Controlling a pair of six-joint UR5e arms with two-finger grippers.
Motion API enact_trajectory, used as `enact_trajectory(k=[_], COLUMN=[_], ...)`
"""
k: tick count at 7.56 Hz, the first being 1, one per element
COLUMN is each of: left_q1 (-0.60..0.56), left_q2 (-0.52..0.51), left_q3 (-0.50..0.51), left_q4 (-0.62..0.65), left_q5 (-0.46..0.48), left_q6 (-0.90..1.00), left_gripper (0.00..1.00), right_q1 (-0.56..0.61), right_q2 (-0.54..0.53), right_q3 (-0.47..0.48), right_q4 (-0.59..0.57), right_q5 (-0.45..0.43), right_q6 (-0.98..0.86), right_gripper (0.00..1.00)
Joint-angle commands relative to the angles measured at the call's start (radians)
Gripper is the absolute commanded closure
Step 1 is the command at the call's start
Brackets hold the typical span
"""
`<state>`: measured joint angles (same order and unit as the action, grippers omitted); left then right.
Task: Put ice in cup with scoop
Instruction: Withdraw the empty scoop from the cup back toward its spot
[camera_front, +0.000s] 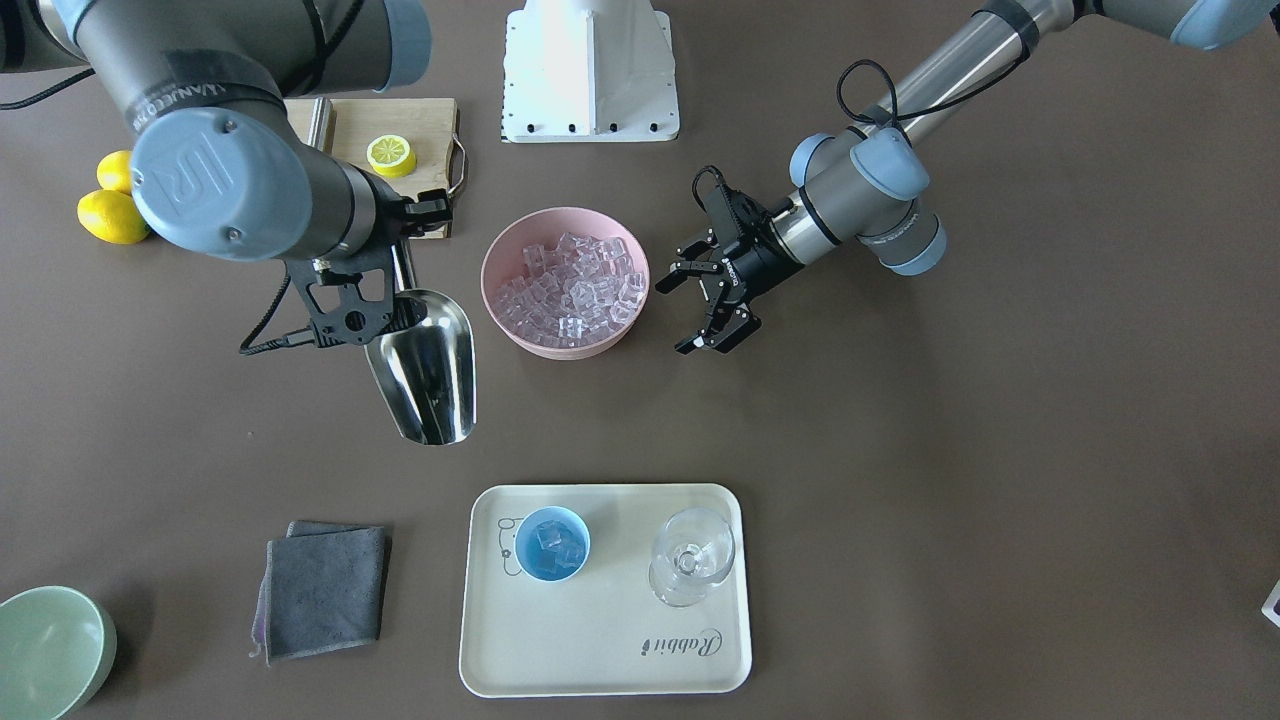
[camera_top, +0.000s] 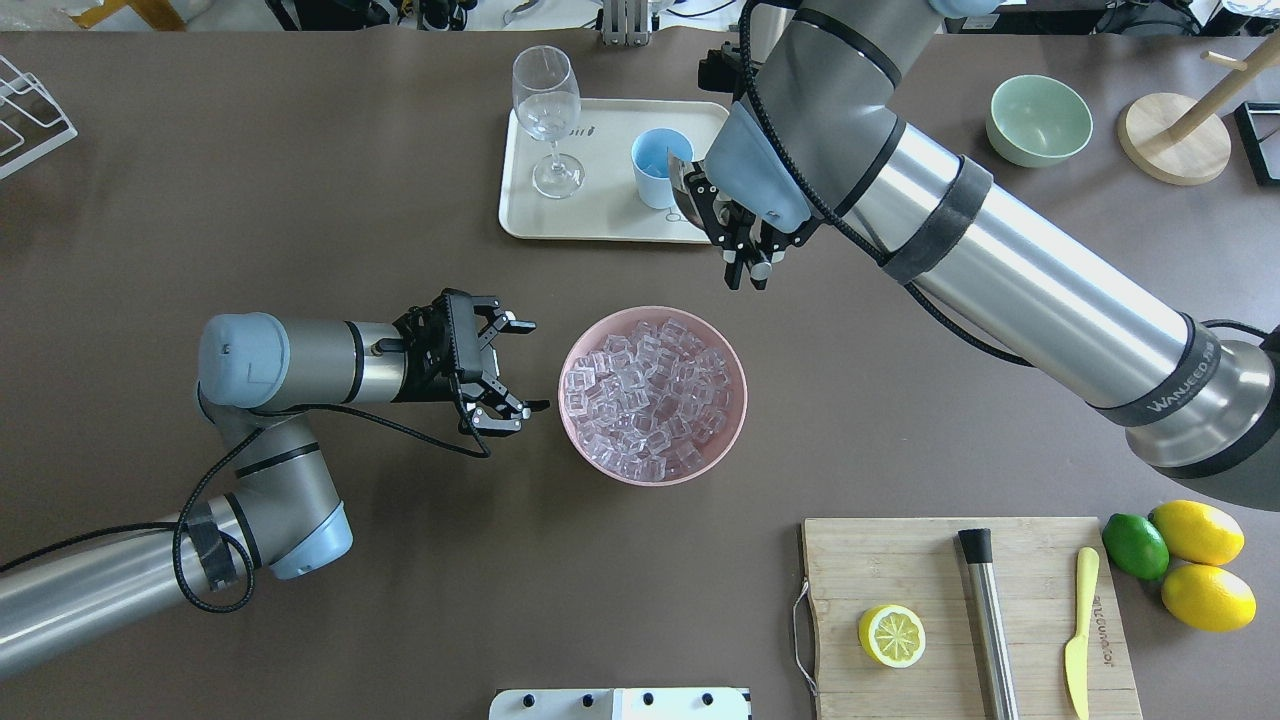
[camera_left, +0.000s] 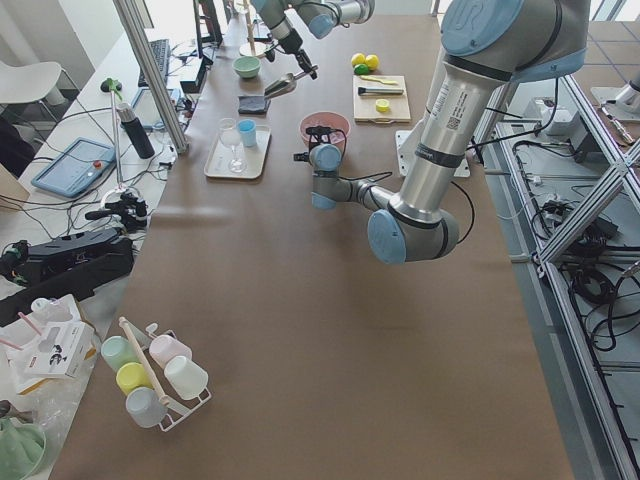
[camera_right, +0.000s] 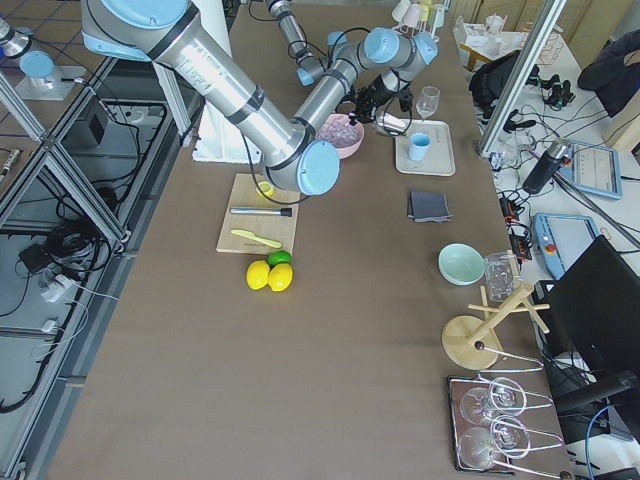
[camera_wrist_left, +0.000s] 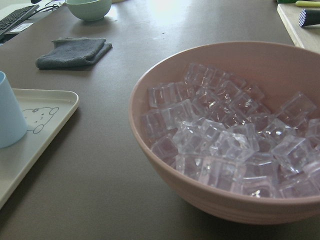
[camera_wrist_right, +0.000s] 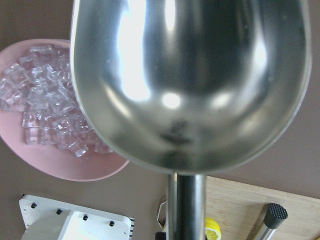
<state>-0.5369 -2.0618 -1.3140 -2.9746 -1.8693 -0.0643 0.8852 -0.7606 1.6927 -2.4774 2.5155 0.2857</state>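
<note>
My right gripper (camera_front: 415, 215) is shut on the thin rod handle of the steel scoop (camera_front: 425, 375). The scoop hangs above the table beside the pink bowl (camera_front: 520, 335), its mouth toward the tray. In the right wrist view the scoop's trough (camera_wrist_right: 190, 85) is empty. The light-blue cup (camera_front: 552, 545) stands on the tray with a few ice cubes inside. Many ice cubes (camera_top: 650, 400) fill the pink bowl. My left gripper (camera_top: 535, 365) is open beside the bowl, holding nothing.
A cream tray (camera_front: 600, 650) also carries a clear stemmed glass (camera_front: 692, 555). A grey cloth (camera_front: 325, 590) and a pale green bowl (camera_front: 50, 650) lie beyond the scoop. The cutting board (camera_top: 900, 560) holds a lemon half, a steel cylinder and a yellow knife; lemons and a lime sit beside it.
</note>
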Motion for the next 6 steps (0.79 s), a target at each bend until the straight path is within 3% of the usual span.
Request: enact_trajectory(k=[1, 2, 3, 5, 6], left_q1=[0.001, 0.0, -0.002, -0.003, -0.003], left_q2=[-0.003, -0.001, 0.0, -0.001, -0.001], left_q3=[-0.002, -0.002, -0.002, -0.005, -0.007], left_q4=[0.0, -0.003, -0.003, -0.001, -0.001], left_q5=[-0.005, -0.063, -0.082, -0.083, -0.085], left_q6=[0.001, 0.001, 0.001, 0.001, 0.001], left_gripper=[0.02, 0.02, 0.02, 0.02, 0.02], right_q1=[0.032, 0.032, 0.032, 0.011, -0.024], right_q2=[-0.201, -0.311, -0.416, -0.59, -0.641], right_q3=[0.232, 0.345, 0.393, 0.381, 0.368], right_q4=[0.003, 0.033, 0.134, 0.489, 0.6], right_q5=[-0.131, -0.211, -0.227, -0.221, -0.225], right_q6=[0.027, 0.026, 0.086, 0.299, 0.416], right_gripper=[1.0, 1.0, 1.0, 1.0, 1.0])
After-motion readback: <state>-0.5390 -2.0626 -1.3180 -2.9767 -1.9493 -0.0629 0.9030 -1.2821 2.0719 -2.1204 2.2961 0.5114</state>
